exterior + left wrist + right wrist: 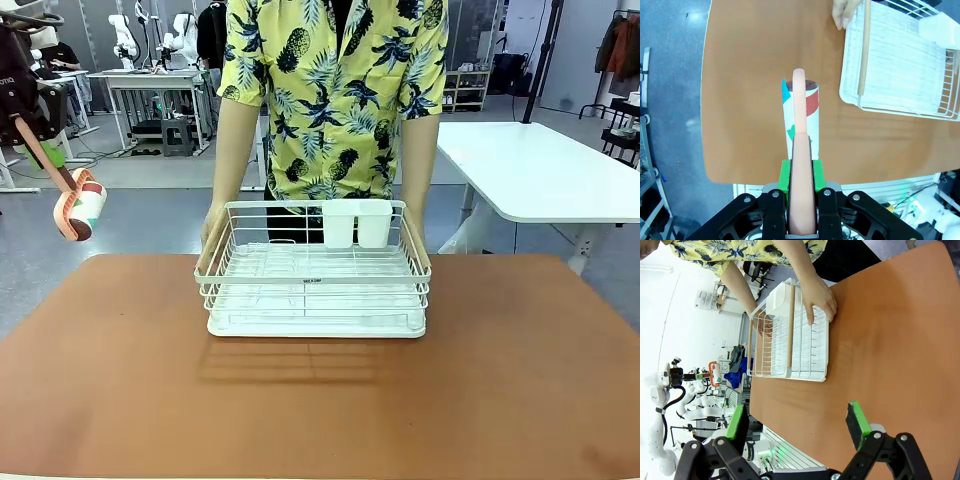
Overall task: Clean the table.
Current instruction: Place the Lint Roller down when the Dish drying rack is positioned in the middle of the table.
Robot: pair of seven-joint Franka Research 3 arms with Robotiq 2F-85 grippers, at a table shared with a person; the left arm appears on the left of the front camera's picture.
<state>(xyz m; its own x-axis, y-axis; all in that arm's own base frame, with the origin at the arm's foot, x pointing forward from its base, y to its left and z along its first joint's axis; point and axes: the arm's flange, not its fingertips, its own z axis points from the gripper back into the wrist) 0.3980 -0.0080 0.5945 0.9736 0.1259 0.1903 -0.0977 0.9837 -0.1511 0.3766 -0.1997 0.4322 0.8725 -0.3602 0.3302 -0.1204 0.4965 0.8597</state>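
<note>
left gripper (802, 175) is clamped on the pink handle of a lint roller (78, 203), held up off the table's (120, 380) left edge. right gripper (797, 422) is spread wide over the table. person's hands (821, 300) grip the white dish rack (315, 270) at the middle of the far edge

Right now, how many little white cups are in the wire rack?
2. Both sit side by side at the far edge of the white wire dish rack, nearest the person: one white cup on the left, the other right beside it.
</note>
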